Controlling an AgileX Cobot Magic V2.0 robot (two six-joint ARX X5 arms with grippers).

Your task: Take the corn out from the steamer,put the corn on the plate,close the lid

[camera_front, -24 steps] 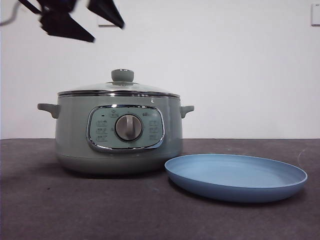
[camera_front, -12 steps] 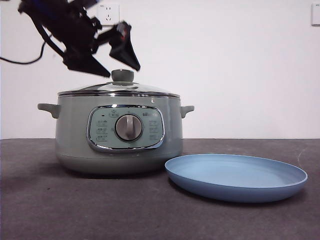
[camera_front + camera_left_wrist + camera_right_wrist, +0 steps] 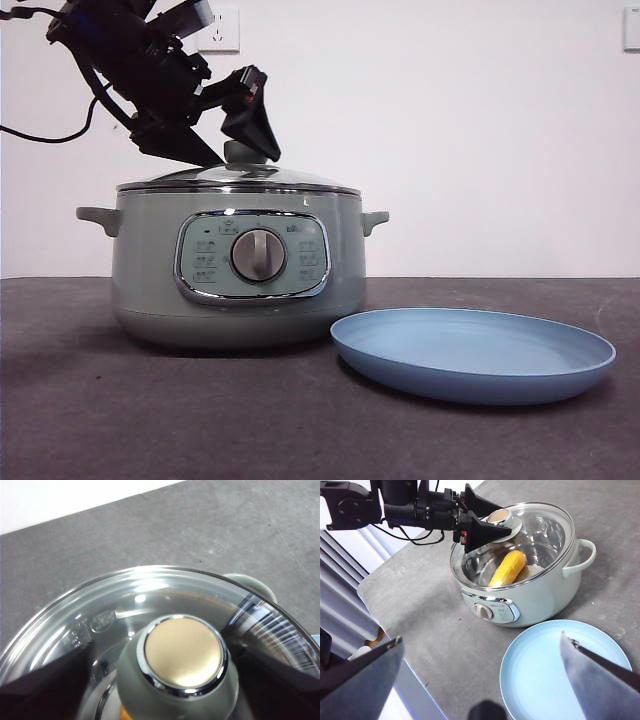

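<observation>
While the light-blue plate [image 3: 565, 670] waits bare at the table's near edge w/ the right gripper [image 3: 485, 680] spread wide above it, the lid [image 3: 238, 178] is on the steamer [image 3: 235, 275] behind. Left gripper [image 3: 232, 152] straddles the lid's knob [image 3: 182, 660], jaws apart, not yet clenched. Best to centre on the knob, close square, lift straight up. Corn [image 3: 507, 569] lies inside, seen only thru the glass; its far end is visible. Left jaw tips show blurred in the wrist view.
</observation>
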